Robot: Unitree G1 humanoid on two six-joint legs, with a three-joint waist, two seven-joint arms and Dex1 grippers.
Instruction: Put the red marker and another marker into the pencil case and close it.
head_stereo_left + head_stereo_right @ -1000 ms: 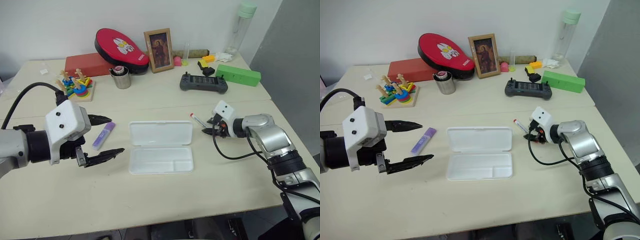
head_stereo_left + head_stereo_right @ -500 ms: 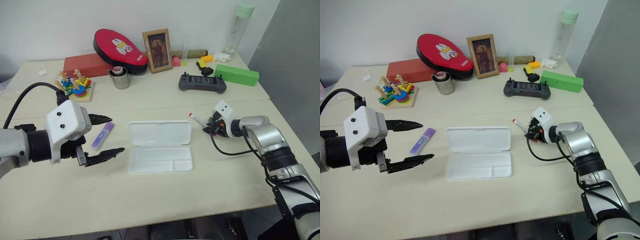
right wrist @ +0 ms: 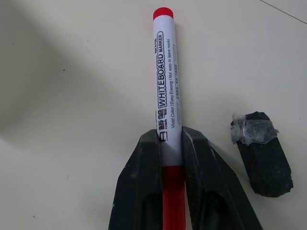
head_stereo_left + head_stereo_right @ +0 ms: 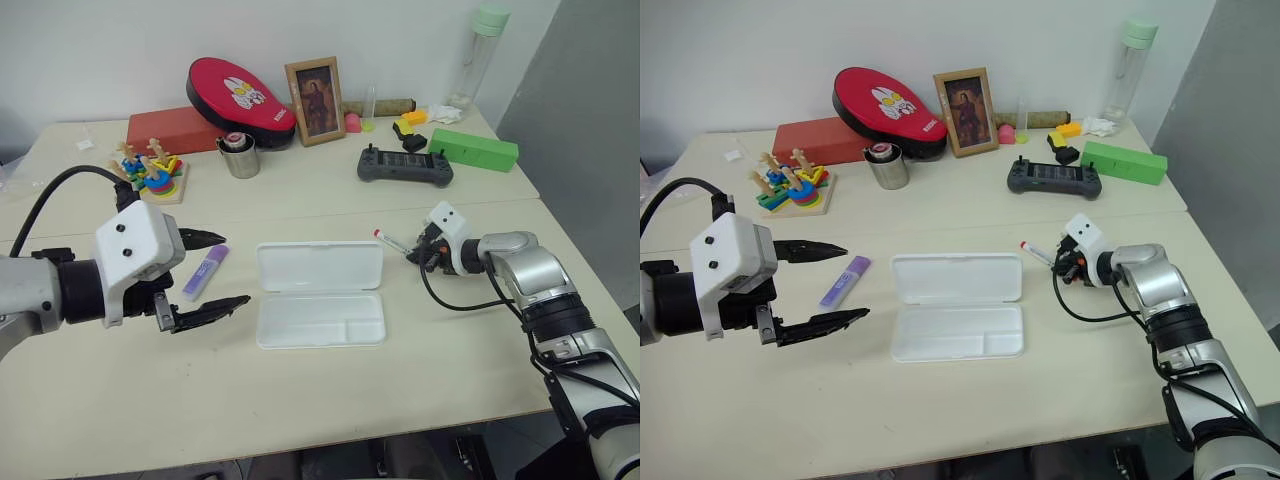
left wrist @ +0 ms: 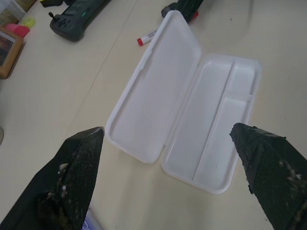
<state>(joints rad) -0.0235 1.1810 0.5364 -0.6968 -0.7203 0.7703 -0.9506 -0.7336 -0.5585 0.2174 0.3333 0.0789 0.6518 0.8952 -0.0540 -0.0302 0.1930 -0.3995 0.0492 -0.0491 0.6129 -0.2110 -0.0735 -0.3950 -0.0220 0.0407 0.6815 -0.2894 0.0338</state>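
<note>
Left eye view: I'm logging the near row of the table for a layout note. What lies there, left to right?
Left gripper → purple highlighter → open pencil case → red marker → right gripper, shut on the marker.

The pencil case (image 4: pixel 321 294) lies open mid-table — purple highlighter (image 4: pixel 206 270) left, red marker (image 4: pixel 393 241) right (both outside it).

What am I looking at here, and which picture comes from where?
It is a two-armed robot at a table. The two wide pictures come from its head; the two close ones from cameras on its wrists. The right gripper has its jaws closed on the red marker, which lies on the table. The left gripper hangs open above the purple highlighter. Between them lies the white pencil case, open and empty. Toys, a game controller and a green box sit farther back.
</note>
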